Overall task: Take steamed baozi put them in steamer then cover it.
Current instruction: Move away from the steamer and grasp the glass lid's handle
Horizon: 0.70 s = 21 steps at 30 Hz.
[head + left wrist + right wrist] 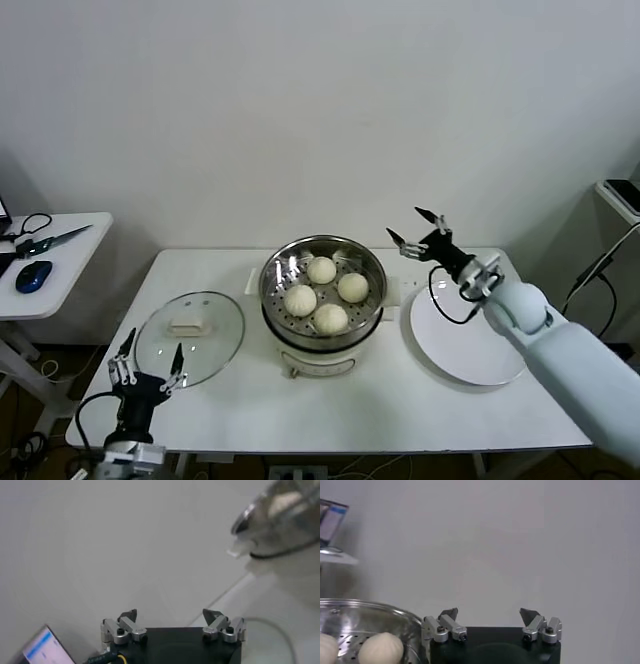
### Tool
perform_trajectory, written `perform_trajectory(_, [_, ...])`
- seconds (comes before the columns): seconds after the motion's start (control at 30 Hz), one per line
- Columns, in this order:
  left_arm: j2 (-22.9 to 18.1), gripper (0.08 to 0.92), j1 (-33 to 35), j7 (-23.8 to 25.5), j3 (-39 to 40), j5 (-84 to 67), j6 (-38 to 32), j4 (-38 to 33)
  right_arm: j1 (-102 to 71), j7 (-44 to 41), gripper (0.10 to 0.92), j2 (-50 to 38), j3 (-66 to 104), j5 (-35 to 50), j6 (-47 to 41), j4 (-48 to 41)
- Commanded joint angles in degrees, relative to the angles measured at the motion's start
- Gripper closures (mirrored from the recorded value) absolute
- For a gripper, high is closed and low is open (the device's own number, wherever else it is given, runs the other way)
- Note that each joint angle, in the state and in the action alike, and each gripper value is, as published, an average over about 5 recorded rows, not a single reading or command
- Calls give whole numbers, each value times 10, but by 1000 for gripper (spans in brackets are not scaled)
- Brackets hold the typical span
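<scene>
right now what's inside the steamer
Four steamed baozi sit on the perforated tray inside the open steamer. What lies beneath the tray is hidden. The cover lies on the table, off the pot.

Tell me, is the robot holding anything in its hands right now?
No, nothing is held. The left gripper is open near the glass lid, and the right gripper is open beside the steamer, jaws empty.

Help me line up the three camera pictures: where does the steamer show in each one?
Head view: steamer at the table's centre, four baozi inside.
Left wrist view: its steel rim at the upper right corner.
Right wrist view: its rim and perforated tray at the lower left, two baozi showing.
Shared landmark: the shiny steel rim.
</scene>
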Motion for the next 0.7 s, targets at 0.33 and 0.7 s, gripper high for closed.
perform_trajectory(0.33, [52, 177, -109, -25, 20, 457, -23, 167, -293, -8, 203, 94, 280, -99, -27, 36])
perform_trajectory(0.7, [69, 177, -232, -55, 30, 463, -35, 323, -308, -15, 203, 105, 291, -114, -26, 25])
